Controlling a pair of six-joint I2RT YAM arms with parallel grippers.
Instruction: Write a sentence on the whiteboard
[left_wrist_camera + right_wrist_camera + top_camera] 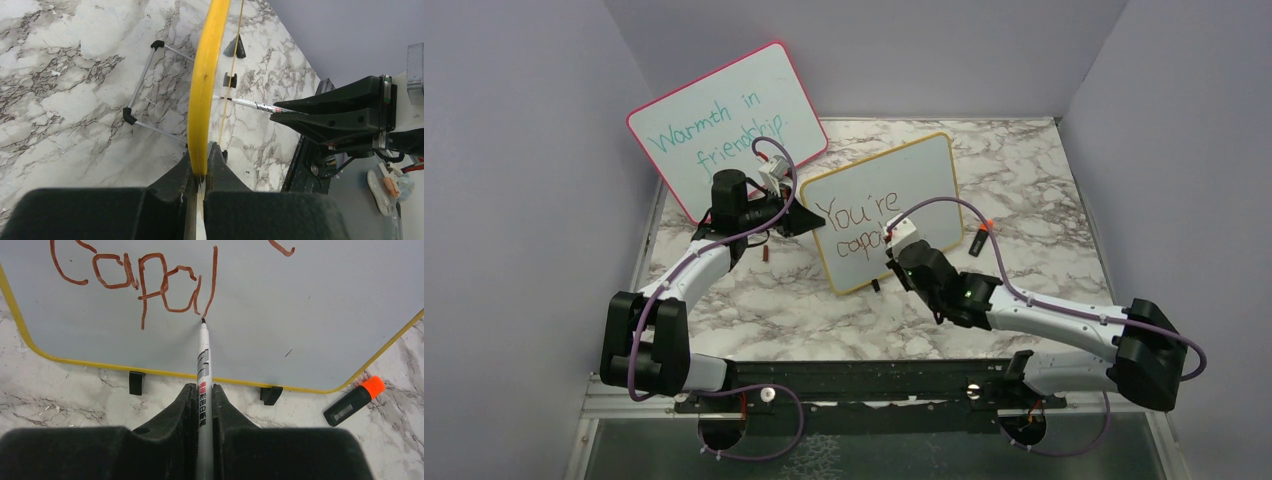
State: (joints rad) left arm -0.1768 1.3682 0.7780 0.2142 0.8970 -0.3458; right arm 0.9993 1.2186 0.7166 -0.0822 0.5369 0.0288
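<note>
The whiteboard with a yellow-orange frame stands upright on small black feet in the middle of the marble table. My left gripper is shut on the board's left edge; in the left wrist view its jaws pinch the yellow frame. The sentence reads "You're" with "capa" and one tall stroke below it, in red-brown. My right gripper is shut on a white marker. The marker's tip touches the board at the foot of that last stroke.
A larger pink-framed board with teal writing leans at the back left. A black marker with an orange cap lies on the table right of the whiteboard. A small red piece lies near the left arm. Purple walls enclose the table.
</note>
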